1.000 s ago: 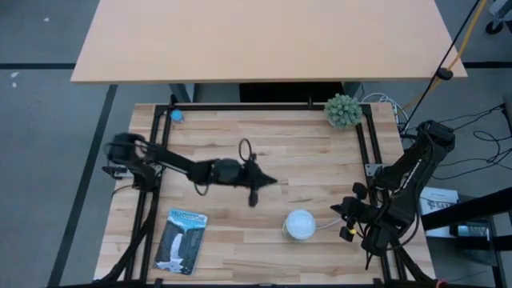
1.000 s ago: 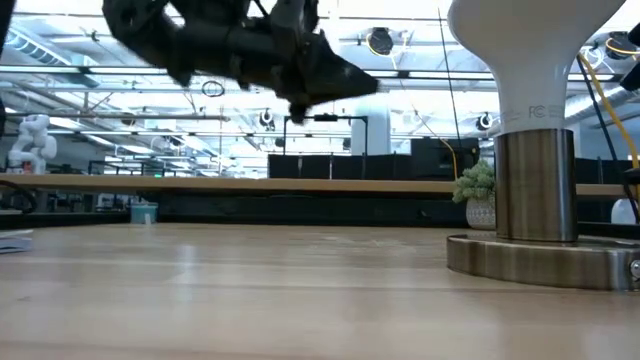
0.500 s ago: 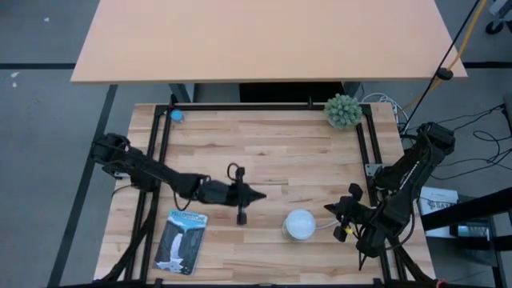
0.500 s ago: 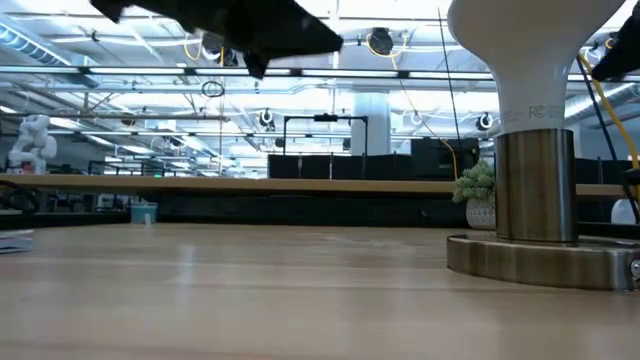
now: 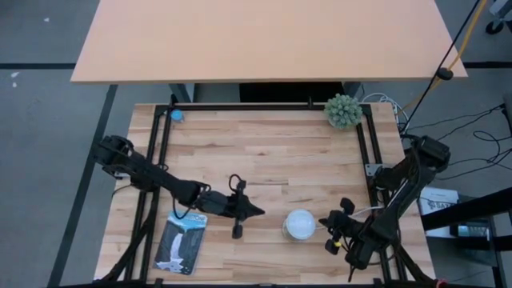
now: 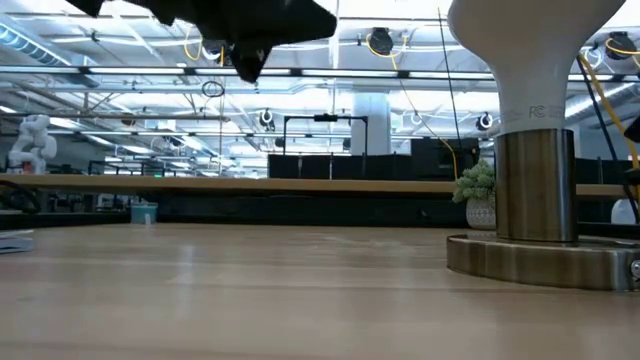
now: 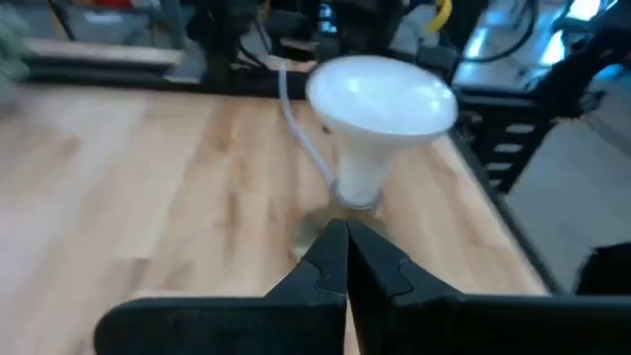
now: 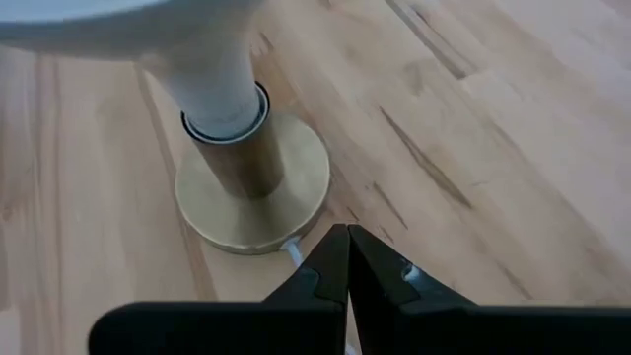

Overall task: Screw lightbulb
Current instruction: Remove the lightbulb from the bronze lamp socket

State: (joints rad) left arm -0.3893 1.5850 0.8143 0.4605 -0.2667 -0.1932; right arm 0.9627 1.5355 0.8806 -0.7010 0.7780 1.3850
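Bulb: white frosted lightbulb (image 5: 300,224) upright in round brass socket base (image 8: 253,187), near table's front edge.
Left gripper (image 5: 254,212): fingers pressed together, empty, just beside bulb.
Right gripper (image 5: 326,222): fingers together, empty, close on the bulb's other side.

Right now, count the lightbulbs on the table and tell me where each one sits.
1. The lightbulb stands upright in the brass socket base, near the table's front edge, right of centre. No others show; the arms could hide little.

lightbulb (image 6: 535,55): globe top getting cropped in low view; right wrist view is catching only its underside
socket base (image 6: 545,262): running off the low view's right edge
left arm (image 6: 215,20): mostly cropped at low view's top
packet (image 5: 181,240): print too small to read
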